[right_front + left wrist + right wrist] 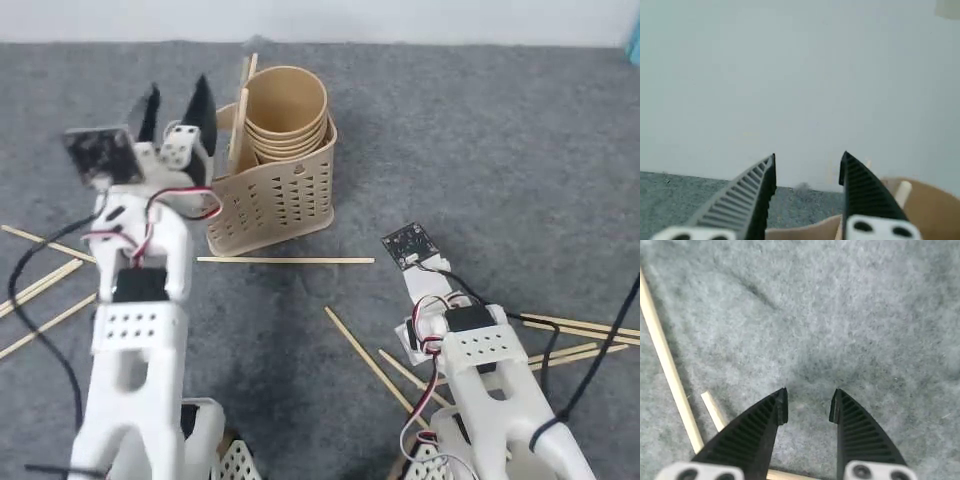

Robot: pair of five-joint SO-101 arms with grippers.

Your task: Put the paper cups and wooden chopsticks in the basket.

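now | tan paper cups (287,110) nested | in perforated beige basket (280,200)

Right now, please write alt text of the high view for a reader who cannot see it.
A tan basket on grey carpet holds stacked paper cups and a few wooden chopsticks. The left gripper is beside it, fingers open. Around it lie loose chopsticks.
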